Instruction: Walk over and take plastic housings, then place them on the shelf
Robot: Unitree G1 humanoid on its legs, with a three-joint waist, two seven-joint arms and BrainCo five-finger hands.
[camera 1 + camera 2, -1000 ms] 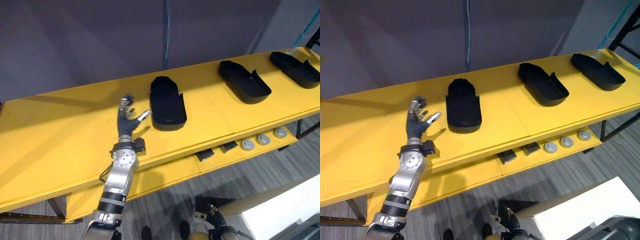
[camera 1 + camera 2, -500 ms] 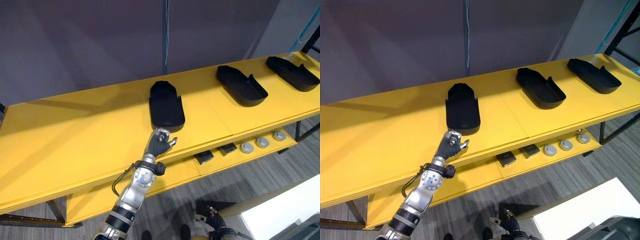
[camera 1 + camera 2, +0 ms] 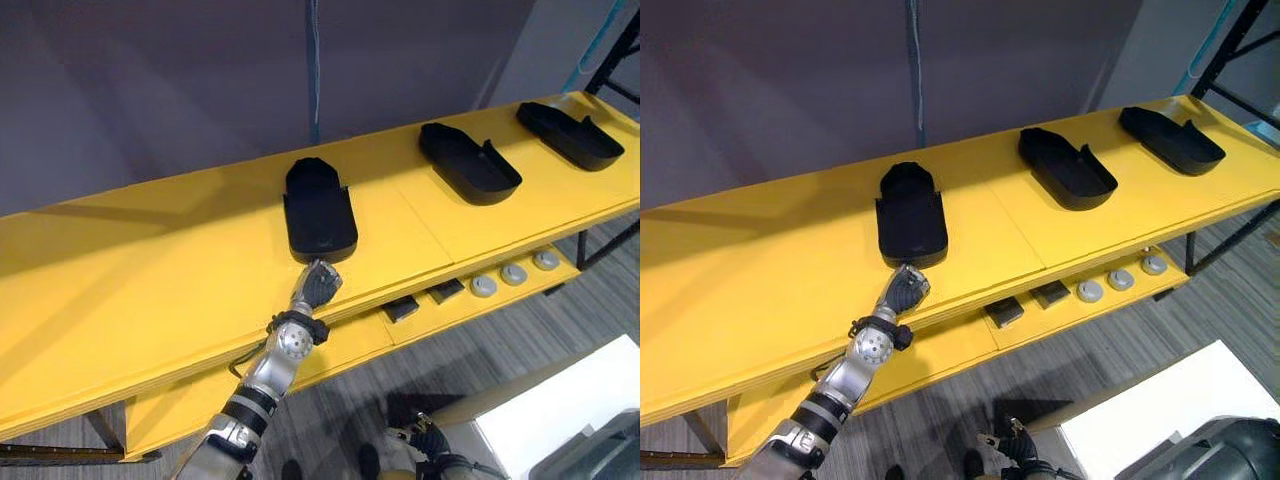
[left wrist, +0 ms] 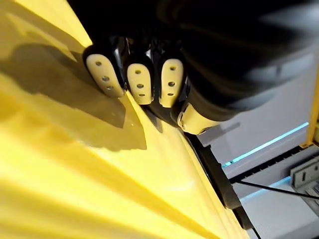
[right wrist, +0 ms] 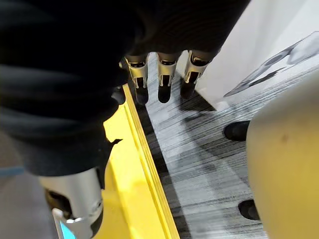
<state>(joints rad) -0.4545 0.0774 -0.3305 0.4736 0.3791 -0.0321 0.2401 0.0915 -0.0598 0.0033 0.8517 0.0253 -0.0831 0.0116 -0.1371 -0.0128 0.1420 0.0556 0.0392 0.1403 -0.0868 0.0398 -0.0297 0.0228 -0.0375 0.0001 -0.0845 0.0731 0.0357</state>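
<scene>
Three black plastic housings lie open side up on the yellow shelf top [image 3: 150, 290]: a near one [image 3: 318, 212], a middle one [image 3: 468, 163] and a far right one [image 3: 568, 135]. My left hand [image 3: 318, 285] rests at the shelf's front edge just before the near housing, its fingers [image 4: 139, 79] curled into a fist with nothing in them. It sits right up against the housing's rim. My right hand [image 5: 164, 79] hangs low beside the shelf's edge, fingers straight and pointing at the floor, empty.
A lower shelf holds several grey round parts [image 3: 483, 286] and small dark blocks [image 3: 404, 309]. A white box [image 3: 560, 400] stands on the floor at the lower right. A black rack frame [image 3: 612, 45] rises at the far right, and a dark wall runs behind the shelf.
The left hand was spread open above the shelf, left of the near housing. It has come down to the front edge before that housing and curled shut. The camera has shifted slightly.
</scene>
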